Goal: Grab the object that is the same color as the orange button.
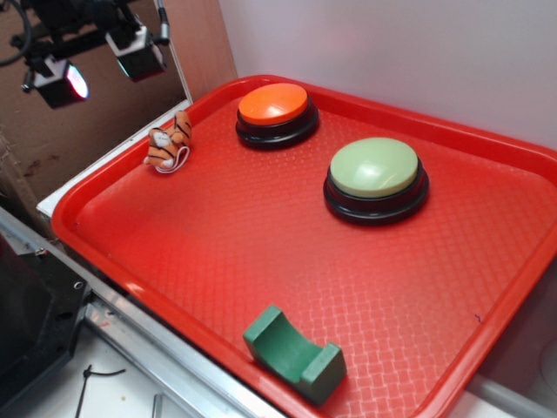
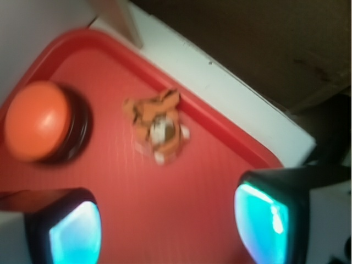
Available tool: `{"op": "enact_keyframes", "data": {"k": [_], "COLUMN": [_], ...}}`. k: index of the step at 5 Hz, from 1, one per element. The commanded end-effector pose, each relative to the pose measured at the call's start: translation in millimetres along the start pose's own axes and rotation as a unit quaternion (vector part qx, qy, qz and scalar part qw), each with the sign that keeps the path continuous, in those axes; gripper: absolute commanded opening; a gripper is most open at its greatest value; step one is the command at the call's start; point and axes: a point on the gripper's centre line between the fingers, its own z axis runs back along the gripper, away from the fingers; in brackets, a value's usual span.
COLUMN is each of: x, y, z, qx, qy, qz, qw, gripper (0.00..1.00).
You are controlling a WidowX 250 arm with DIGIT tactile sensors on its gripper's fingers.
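Approach step: gripper (image 2: 165,225) hovers above the tray's (image 1: 261,261) back-left corner, jaws spread, empty. Tiger toy (image 1: 169,144) lies against the rim near the orange button (image 1: 274,104). Next: descend, straddle it, pinch

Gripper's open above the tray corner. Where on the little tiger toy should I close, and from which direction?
Judging from both views, come straight down on the tiger toy and close the gripper across its striped body, the bulkiest part. It lies on its side against the tray's raised rim, so a sideways approach looks blocked there. Avoid the thin white string loop; it would probably slip.
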Motion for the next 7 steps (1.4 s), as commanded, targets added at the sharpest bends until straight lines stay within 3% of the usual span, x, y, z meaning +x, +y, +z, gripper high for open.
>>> {"op": "enact_keyframes", "data": {"k": [1, 4, 5, 6, 7], "x": [23.7, 31.1, 31.6, 30.4, 32.4], "y": [2.4, -3.8, -3.2, -3.7, -7.9], "z": [-43.8, -88.2, -89.7, -87.2, -68.0], "qx": [-0.002, 0.031, 0.03, 0.032, 0.037], "qy": [-0.045, -0.03, -0.025, -0.014, 0.023], "qz": [0.085, 0.091, 0.093, 0.087, 0.047], "qw": [0.995, 0.995, 0.995, 0.996, 0.998], "gripper": [1.0, 1.0, 0.13, 0.0, 0.0]}}
